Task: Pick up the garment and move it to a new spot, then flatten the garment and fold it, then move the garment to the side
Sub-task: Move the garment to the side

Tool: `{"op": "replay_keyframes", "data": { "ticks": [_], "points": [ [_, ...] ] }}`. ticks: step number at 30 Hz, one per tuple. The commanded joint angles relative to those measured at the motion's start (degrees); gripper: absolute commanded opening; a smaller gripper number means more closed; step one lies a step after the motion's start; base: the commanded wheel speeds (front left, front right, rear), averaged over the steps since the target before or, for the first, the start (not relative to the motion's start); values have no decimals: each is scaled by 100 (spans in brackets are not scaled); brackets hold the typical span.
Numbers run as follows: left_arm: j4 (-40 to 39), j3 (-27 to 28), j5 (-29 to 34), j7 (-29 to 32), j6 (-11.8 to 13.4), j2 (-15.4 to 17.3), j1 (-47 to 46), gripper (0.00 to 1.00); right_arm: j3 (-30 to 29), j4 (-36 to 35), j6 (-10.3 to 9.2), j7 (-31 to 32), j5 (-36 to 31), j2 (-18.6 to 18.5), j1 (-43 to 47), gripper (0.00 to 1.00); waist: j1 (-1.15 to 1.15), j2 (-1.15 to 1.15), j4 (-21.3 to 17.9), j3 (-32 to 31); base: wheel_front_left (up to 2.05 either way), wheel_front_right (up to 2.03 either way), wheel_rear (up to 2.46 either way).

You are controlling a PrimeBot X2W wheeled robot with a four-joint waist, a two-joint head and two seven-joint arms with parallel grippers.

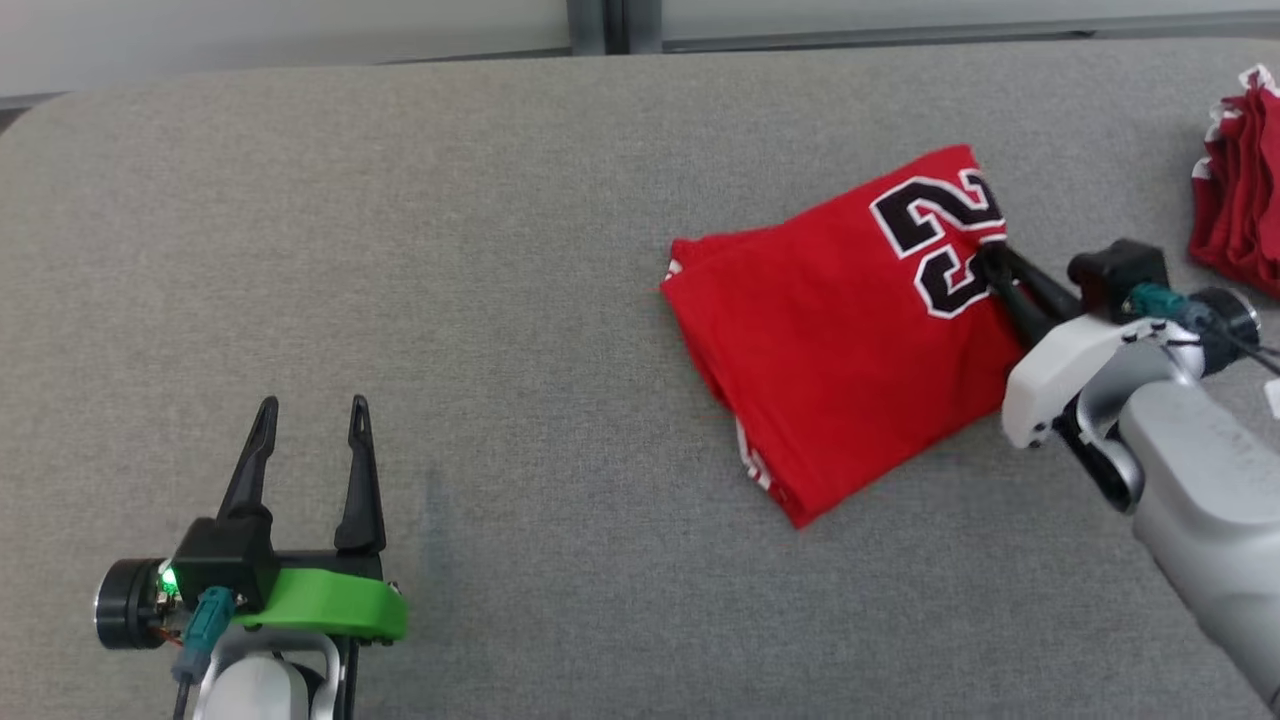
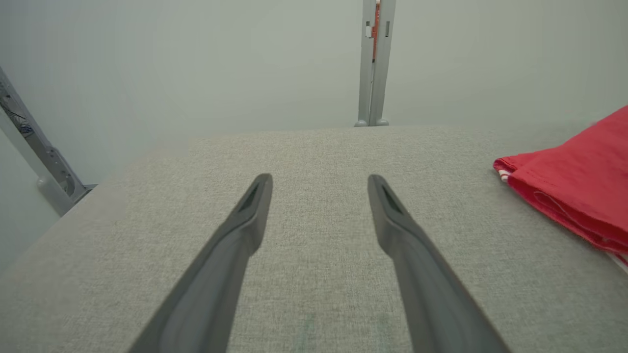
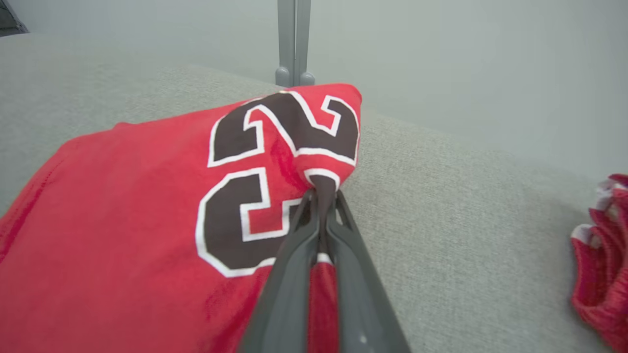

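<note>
- Left gripper (image 1: 314,405): nearest item, low at the robot's left over bare cloth. Fingers spread wide, nothing between them, well apart from the garment.
- Right gripper (image 3: 321,193): reaches in from the robot's right. Fingers pressed together, pinching a tuck of red fabric at the jersey's right edge, just at the black numerals.
- Red jersey (image 1: 840,340): the task's garment. Lies on the table right of centre, set at an angle, folded into a compact, several-layered rectangle. The upper panel is smooth, with black, white-edged numerals face up. White trim shows at the near and left corners.
- Grey fabric-covered table (image 1: 400,250): bare across its left and middle.
- Heap of red-and-white garments (image 1: 1240,190): far right edge of the table, apart from the jersey. Loosely bunched.
- Grey post (image 1: 600,25): behind the table's far edge, against a pale wall.
- Status, as judged: relocating, flattening and folding look complete, given the tidy folded shape. The last step, moving the jersey to the side, appears begun, with the grip taken but the jersey's right edge already being lifted. The heap at right is the likely destination.
</note>
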Motion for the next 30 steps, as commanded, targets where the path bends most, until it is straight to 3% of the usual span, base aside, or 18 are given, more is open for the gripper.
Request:
{"op": "replay_keyframes", "data": {
  "ticks": [1, 10, 19, 25, 30],
  "points": [
    [-21, -19, 39, 0, -31, 14, -152, 100, 26, -90, -14, 38, -20, -168, -168, 0, 0, 0, -435, 523, 0, 0, 0],
    [-138, -64, 244, 1, -114, 149, -612, 100, -2, -772, -14, 363, 224, -1332, -1097, 0, 0, 0, -976, 1349, 0, 0, 0],
    [-345, -144, 346, 0, -139, 256, -849, 100, -224, -1204, -14, 739, 557, -2569, -1586, 0, 0, 0, -1233, 1788, 0, 0, 0],
    [-474, -191, 374, 0, -145, 301, -922, 100, -349, -1152, -14, 1035, 868, -3062, -1739, 0, 0, 0, -1308, 1935, 0, 0, 0],
    [-511, -235, 410, 1, -167, 358, -995, 100, -394, -696, -14, 1169, 1047, -3185, -1919, 0, 0, 0, -1318, 2088, 0, 0, 0]
  ]
}}
